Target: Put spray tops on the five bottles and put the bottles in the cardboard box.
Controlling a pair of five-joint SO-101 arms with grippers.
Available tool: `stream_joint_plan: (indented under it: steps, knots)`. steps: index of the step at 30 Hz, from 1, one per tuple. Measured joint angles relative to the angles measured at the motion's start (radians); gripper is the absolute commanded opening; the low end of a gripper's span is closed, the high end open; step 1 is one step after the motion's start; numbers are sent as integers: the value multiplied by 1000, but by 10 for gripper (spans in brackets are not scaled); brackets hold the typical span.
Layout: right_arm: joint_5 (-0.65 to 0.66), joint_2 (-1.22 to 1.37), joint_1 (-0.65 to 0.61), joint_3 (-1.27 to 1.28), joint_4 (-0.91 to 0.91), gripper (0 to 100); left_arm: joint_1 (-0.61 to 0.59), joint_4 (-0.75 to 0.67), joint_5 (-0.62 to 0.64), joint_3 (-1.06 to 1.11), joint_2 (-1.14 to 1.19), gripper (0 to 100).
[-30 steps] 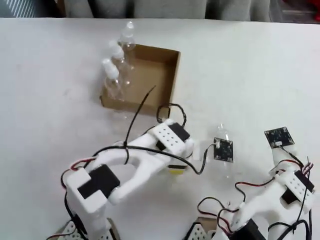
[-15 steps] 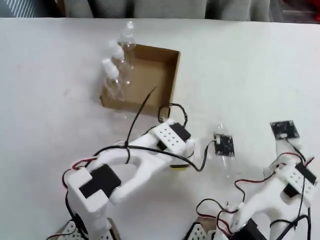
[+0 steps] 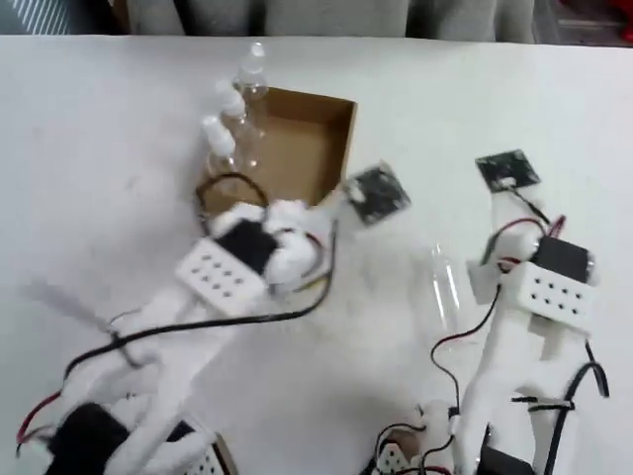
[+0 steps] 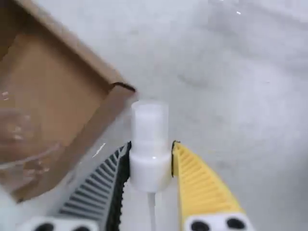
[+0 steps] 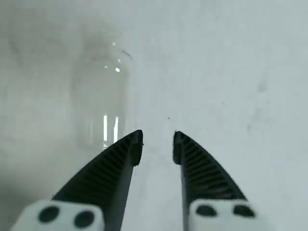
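Observation:
My left gripper is shut on a white spray top and holds it upright just off the near corner of the cardboard box. From above, the left arm stretches to the box. Three clear bottles with spray tops stand along its left wall. A clear bottle without a top lies on the table between the arms. My right gripper hangs over the table beside that bottle, slightly open with nothing between its fingers. The right arm is to the bottle's right.
Cables loop around both arms. The table is bare white to the left of the box and behind it. Dark furniture lines the far edge.
The left arm has swung from the table's middle up to the box's front edge with the spray top. The right arm has moved forward alongside the lying bottle.

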Motion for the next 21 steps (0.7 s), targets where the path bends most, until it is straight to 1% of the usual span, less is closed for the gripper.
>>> stream_joint_plan:
  steps: [3,6,9,12,15,21]
  knots:
    - [-32,0,-100,0,0,204,-133,97,0,0,-132,21]
    - [-68,0,-169,0,0,223,-287,166,0,32,-192,21]
    - [-121,0,-215,0,0,248,-445,166,0,120,-203,21]
    - [-176,11,-235,0,-17,269,-580,104,2,242,-209,21]
    - [-196,80,-239,-5,-35,275,-640,32,2,348,-209,21]
    - [-198,330,-256,-126,-49,275,-654,-78,2,463,-209,21]
